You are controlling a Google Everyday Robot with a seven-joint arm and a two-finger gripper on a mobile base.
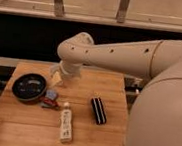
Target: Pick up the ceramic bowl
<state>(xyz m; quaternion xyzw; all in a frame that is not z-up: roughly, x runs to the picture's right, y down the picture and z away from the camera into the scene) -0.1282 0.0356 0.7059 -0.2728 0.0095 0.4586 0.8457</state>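
End effector (56, 78) near ceramic bowl (29, 87), largely behind wrist (70, 67); arm (137, 56) past the right edge.

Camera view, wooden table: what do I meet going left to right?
Ceramic bowl → the hand, just right of the bowl's rim → white bottle → black ribbed bar.
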